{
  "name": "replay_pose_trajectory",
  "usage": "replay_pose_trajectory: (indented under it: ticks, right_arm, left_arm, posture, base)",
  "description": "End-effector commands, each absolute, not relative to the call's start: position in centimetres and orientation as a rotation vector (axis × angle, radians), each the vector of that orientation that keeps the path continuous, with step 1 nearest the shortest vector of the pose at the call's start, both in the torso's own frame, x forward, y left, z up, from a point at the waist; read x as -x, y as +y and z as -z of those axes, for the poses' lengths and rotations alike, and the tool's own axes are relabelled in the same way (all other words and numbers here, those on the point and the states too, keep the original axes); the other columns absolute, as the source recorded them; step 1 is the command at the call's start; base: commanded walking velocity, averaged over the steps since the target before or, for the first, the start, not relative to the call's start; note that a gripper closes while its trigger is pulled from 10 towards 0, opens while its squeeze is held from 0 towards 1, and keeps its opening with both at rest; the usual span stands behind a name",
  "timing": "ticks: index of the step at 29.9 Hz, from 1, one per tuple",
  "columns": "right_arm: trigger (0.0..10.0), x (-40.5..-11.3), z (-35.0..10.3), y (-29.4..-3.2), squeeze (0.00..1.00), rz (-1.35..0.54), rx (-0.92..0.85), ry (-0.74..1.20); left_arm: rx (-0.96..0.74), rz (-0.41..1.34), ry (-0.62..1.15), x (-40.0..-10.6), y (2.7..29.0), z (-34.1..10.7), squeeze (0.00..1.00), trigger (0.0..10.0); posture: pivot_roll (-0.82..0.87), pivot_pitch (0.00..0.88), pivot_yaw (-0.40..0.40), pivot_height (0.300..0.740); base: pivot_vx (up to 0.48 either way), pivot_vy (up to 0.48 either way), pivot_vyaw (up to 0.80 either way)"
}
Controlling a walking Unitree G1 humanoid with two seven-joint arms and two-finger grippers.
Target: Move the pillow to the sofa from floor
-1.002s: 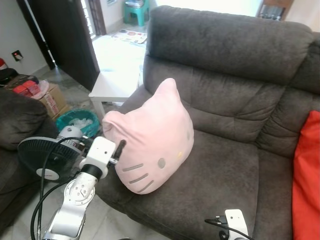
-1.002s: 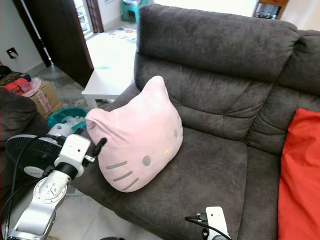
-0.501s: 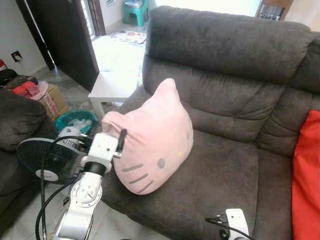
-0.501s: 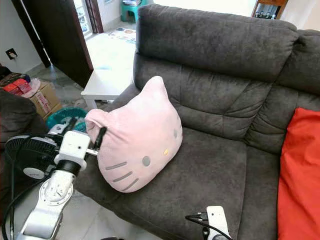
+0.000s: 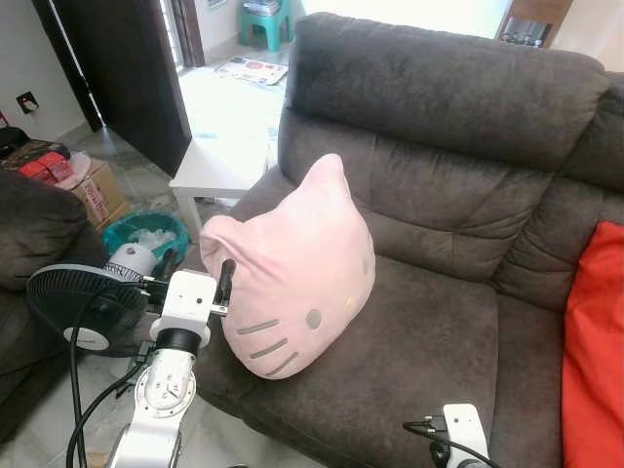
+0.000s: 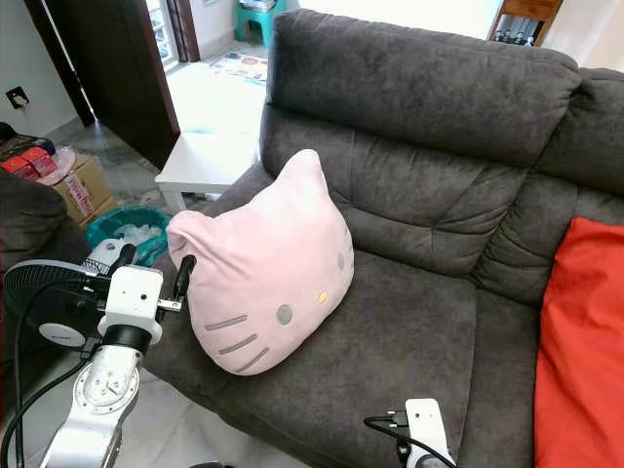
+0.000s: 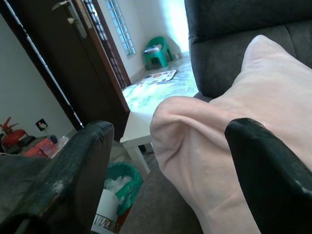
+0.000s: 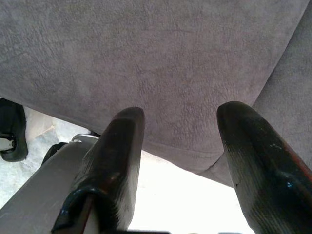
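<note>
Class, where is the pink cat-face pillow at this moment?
The pink cat-face pillow rests on the left end of the grey sofa seat, with the open left gripper beside its left edge.

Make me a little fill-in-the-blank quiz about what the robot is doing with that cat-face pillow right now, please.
1. The pink pillow rests on the seat of the dark grey ____.
2. The left gripper, fingers ____, sits at the pillow's edge.
3. On the sofa, at the robot's right, lies a ____ cushion.
4. Beside the left arm stands a black ____.

Missing words: sofa; open; red; fan
</note>
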State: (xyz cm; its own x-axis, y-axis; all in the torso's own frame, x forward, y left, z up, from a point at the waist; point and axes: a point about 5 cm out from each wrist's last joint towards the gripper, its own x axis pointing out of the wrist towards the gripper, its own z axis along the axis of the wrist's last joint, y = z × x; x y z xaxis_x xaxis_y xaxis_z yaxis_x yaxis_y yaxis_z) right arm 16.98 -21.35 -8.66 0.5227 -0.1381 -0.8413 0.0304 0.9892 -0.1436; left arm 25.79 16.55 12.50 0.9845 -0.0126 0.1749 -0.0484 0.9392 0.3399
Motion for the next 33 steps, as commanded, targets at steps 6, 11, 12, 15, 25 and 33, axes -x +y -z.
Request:
replay_pose_trajectory:
  ticks: [6,11,12,15,25,33]
  right_arm:
    - [10.0,-16.75,8.72,-21.51,0.0,0.111,0.096,1.016]
    - [10.0,-16.71,8.77,-21.39,0.0,0.111,0.092,1.018]
    - [10.0,-16.7,8.77,-21.38,0.0,0.111,0.091,1.018]
    - [10.0,-16.72,8.77,-21.35,0.0,0.111,0.091,1.017]
    - [10.0,-16.79,8.72,-21.42,0.0,0.111,0.09,1.013]
    - [10.0,-16.75,8.75,-21.35,0.0,0.106,0.087,1.014]
  left_arm:
    - [-0.347,-0.008,-0.183,-26.0,16.58,-12.61,0.0,10.0]
    - [-0.349,0.0,-0.173,-26.03,16.56,-12.41,0.0,10.0]
    - [-0.348,0.0,-0.172,-26.03,16.58,-12.39,0.0,10.0]
    - [-0.346,0.013,-0.166,-26.09,16.49,-12.17,0.0,10.0]
    - [-0.338,0.013,-0.163,-26.15,16.43,-12.01,0.0,10.0]
    - [-0.335,0.018,-0.159,-26.13,16.44,-11.93,0.0,10.0]
  posture:
    - [0.19,0.063,-0.065,0.74]
    - [0.19,0.063,-0.061,0.74]
    - [0.18,0.064,-0.059,0.74]
    - [0.18,0.062,-0.059,0.74]
    - [0.19,0.063,-0.061,0.74]
    - [0.18,0.065,-0.059,0.74]
  base:
    - [0.0,0.0,0.0]
    - [0.0,0.0,0.0]
    - [0.0,0.0,0.0]
    - [0.0,0.0,0.0]
    - [-0.267,0.0,0.0]
    - [-0.282,0.0,0.0]
